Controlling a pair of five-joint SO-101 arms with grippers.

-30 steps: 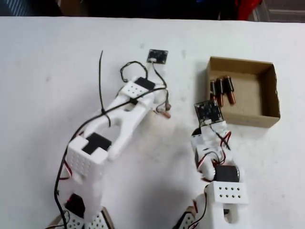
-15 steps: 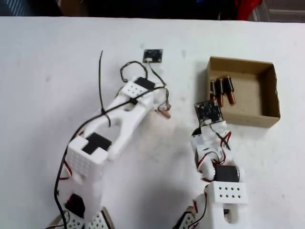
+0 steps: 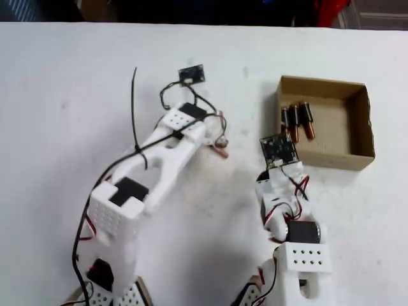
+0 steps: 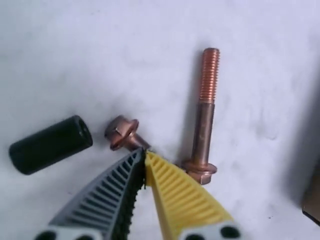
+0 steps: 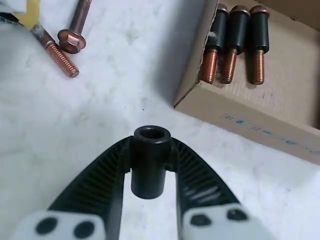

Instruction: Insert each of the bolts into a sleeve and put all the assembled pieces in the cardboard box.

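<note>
Keep the left gripper pressed together on nothing, over the bolt on the table, just behind the head at mid-frame of the left wrist view, with the shank hidden behind the fingers. Keep the right gripper clamped round the sleeve, held upright, bore open to the top, low in the centre of the right wrist view.

Step in hand, most likely: turning the left gripper to line up for picking up the bolt. Once the bolt is gripped, turn the left wrist until the threaded end points straight down the bore. Line up the two axes before closing in, then feed slowly. Avoid a tilted entry, likely to catch on the rim. Hold the sleeve steady without squeezing harder, lest it twist in the grip. Steer clear of the second bolt, lying just beside the yellow finger on the table, and of the spare sleeve at the left of that frame. Once seated, carry over to the box, upper right in the right wrist view, beside the three assembled pieces lying in a row inside.

Compared with the high view a second ago: rolled at the left wrist, with the camera board carried leftward along the upper middle of the frame. No visible shift in the bolt's place at mid-frame, nor in the right arm or the box.
</note>
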